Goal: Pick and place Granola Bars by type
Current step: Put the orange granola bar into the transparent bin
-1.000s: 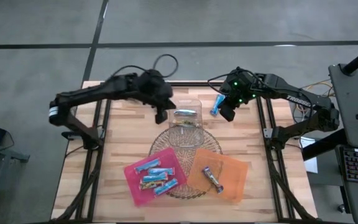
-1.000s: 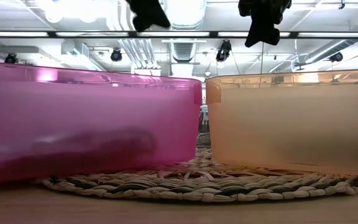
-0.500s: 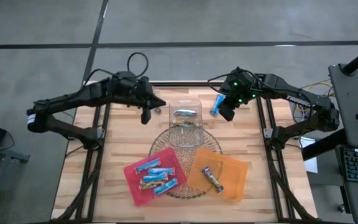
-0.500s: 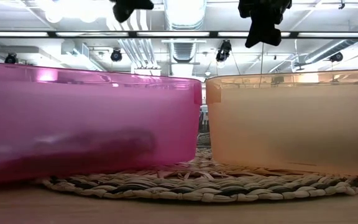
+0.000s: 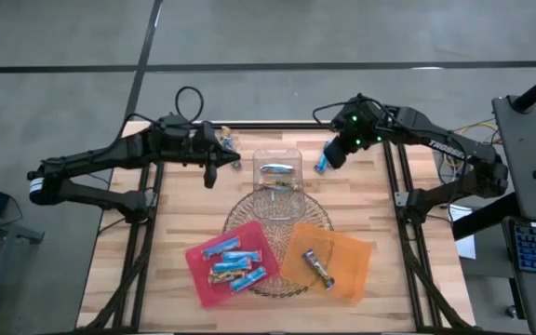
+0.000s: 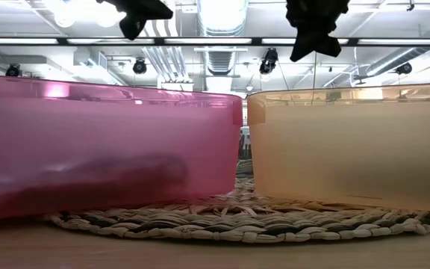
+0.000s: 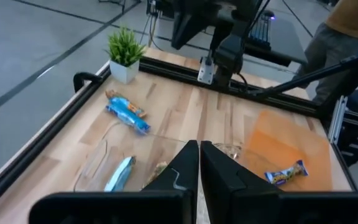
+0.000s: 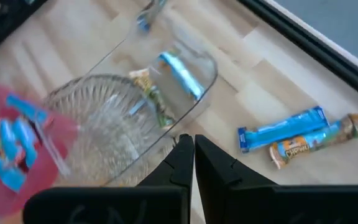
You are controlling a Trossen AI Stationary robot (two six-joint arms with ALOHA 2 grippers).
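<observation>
We saw the left gripper point(image 5: 211, 177) and the right gripper point(image 5: 332, 159) hanging empty with fingers pressed together, either side of the clear plastic box point(image 5: 277, 172). Blue granola bars point(image 5: 233, 264) lay in the pink tray point(image 5: 197, 261); one more point(image 8: 297, 135) and a tan one lay on the table point(image 5: 184, 219) beside the right gripper.

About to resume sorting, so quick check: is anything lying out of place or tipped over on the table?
Yes. The clear plastic box stands upright with two bars inside. One light blue and one tan wrapped bar lie loose on the wood beside it, under the shut right hand, outside the pink flat tray and orange flat tray.
</observation>
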